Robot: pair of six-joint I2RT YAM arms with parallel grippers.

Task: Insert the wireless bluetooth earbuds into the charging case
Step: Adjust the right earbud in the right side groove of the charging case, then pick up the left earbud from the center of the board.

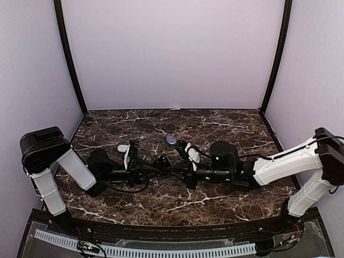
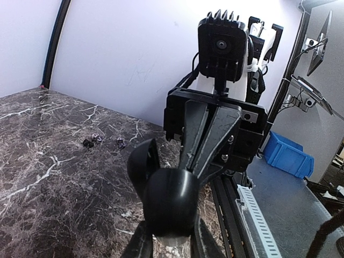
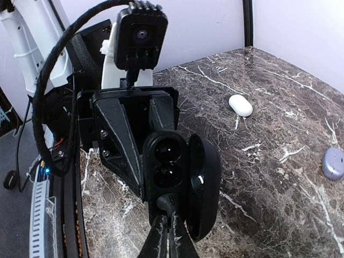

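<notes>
My left gripper (image 2: pixel 167 226) is shut on a black charging case (image 2: pixel 169 201), held above the table with its lid (image 2: pixel 141 166) swung open. From the right wrist, the case (image 3: pixel 164 161) shows two dark wells with nothing in them, and the lid (image 3: pixel 204 183) stands to their right. My right gripper (image 3: pixel 171 228) is shut on a small black earbud (image 3: pixel 173 200), which sits against the case's lower rim just below the lower well. The top view shows both grippers meeting tip to tip at the case (image 1: pixel 161 164). Loose dark and purple earbuds (image 2: pixel 91 141) lie on the table further off.
A white case (image 3: pixel 240 105) and a purple case (image 3: pixel 334 163) lie shut on the marble table (image 1: pixel 215 121) behind the arms, also seen from above as the white case (image 1: pixel 123 148) and the purple case (image 1: pixel 171 140). The cell's walls enclose the back and sides.
</notes>
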